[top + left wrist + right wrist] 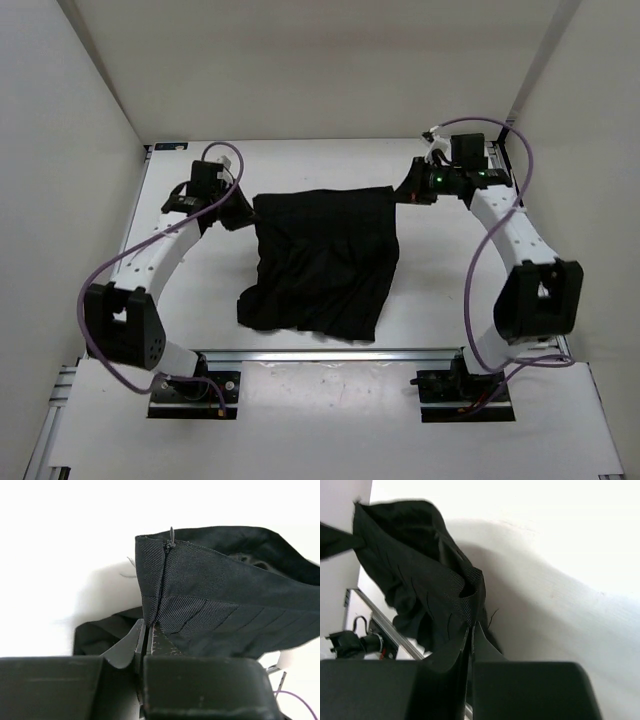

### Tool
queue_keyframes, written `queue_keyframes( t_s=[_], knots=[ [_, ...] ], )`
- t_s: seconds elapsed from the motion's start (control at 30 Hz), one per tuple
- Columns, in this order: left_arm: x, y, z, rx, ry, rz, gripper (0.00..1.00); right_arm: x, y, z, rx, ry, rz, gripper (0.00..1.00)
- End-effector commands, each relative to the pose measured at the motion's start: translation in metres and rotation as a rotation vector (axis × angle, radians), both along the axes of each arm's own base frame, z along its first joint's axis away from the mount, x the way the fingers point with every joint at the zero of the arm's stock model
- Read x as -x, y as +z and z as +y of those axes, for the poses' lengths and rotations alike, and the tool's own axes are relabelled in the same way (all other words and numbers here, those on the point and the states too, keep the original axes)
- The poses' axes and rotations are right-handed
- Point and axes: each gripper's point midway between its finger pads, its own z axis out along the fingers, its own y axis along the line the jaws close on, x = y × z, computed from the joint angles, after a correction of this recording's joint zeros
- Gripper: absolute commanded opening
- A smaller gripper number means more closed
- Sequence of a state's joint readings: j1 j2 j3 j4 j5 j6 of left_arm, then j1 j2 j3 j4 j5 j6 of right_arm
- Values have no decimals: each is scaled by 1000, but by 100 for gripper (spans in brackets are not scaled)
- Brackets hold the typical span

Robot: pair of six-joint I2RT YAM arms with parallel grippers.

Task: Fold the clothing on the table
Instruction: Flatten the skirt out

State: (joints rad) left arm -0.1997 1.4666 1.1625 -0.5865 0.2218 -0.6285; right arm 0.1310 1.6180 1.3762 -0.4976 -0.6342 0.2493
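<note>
At the near edge of the large plain white table (430, 290), two black arm bases (195, 392) sit bolted behind a metal rail (330, 354), with loops of purple cable (478, 270) trailing from the arms. Just beyond the rail, the black pleated fabric clothing (320, 260) lies at the middle of the table. Its rumpled hem is toward the near edge and its upper edge is drawn taut across toward the far edge.

The white arm links (150, 258) curve up along either side of the clothing, apart from the fabric until the wrists.

The left gripper (246, 212) is clamped on the clothing's upper left corner. Its wrist view shows the fingers (127, 650) pressed together on the waistband beside a seam topped by a small zipper pull (171, 541). There the raised fabric hides much of the table beyond.

The right gripper (405, 190) is likewise closed on the upper right corner. In its own wrist view the fingers (450, 655) pinch a bunched fold, and the fabric hangs away to the left above its shadow.

Plain white enclosure walls (300, 60) rise behind the far edge and along both sides of the table.
</note>
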Motion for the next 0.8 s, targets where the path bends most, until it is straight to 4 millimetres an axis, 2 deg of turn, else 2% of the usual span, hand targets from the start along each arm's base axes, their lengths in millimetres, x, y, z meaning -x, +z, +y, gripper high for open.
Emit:
queue_keyframes(
  t_s=[0.0, 0.07, 0.1, 0.13, 0.17, 0.2, 0.23, 0.33, 0.37, 0.4, 0.43, 0.47, 0.5, 0.53, 0.57, 0.6, 0.63, 0.67, 0.7, 0.73, 0.77],
  knots=[
    [21, 28, -3, 8, -53, -66, 0, 47, -3, -16, 118, 9, 70, 0],
    [48, 26, -16, 31, -106, -54, 0, 86, 0, -3, 123, 54, 71, 0],
    [65, 17, -16, 36, -120, -27, 0, 105, -5, 4, 93, 76, 107, 0],
    [83, -1, -18, 30, -135, 33, 0, 127, -7, 10, 64, 99, 134, 0],
    [95, -1, -18, 28, -136, 40, 0, 144, -4, 15, 39, 103, 145, 0],
    [107, -10, -11, 21, -123, 60, 0, 152, 2, 19, 20, 107, 126, 0],
    [118, -18, -8, 20, -112, 86, 0, 156, -2, 18, 27, 85, 139, 0],
    [121, -44, 9, -2, -68, 153, 0, 149, -14, 3, 36, 28, 166, 0],
    [121, -51, 10, -19, -71, 178, 0, 134, -24, -7, 40, -10, 198, 0],
    [111, -58, 13, -56, -64, 199, 0, 122, -37, -15, 43, -38, 245, 0],
    [100, -65, 11, -91, -84, 221, 0, 110, -41, -18, 63, -44, 229, 0],
    [81, -55, 5, -113, -104, 176, 0, 84, -51, -28, 98, -87, 239, 0],
    [70, -70, 2, -143, -115, 220, 0, 70, -70, -36, 109, -114, 302, 0],
    [47, -73, -6, -158, -135, 226, 0, 44, -58, -44, 132, -144, 254, 0],
    [15, -47, -13, -144, -145, 158, 0, 11, -57, -49, 153, -161, 238, 0],
    [3, -63, -17, -167, -163, 214, 0, -26, -44, -55, 158, -189, 196, 0],
    [-35, -47, -27, -160, -174, 164, 0, -44, -55, -63, 203, -215, 215, 0],
    [-72, 3, -37, -135, -176, 47, 0, -74, -17, -69, 207, -243, 110, 0],
    [-107, 41, -45, -104, -173, -42, 0, -102, 13, -73, 214, -272, 39, 0],
    [-126, 49, -47, -77, -166, -66, 0, -121, 22, -82, 208, -303, 5, 1],
    [-145, 91, -49, -30, -132, -170, 0, -136, 64, -85, 165, -333, -104, 0]
  ],
)
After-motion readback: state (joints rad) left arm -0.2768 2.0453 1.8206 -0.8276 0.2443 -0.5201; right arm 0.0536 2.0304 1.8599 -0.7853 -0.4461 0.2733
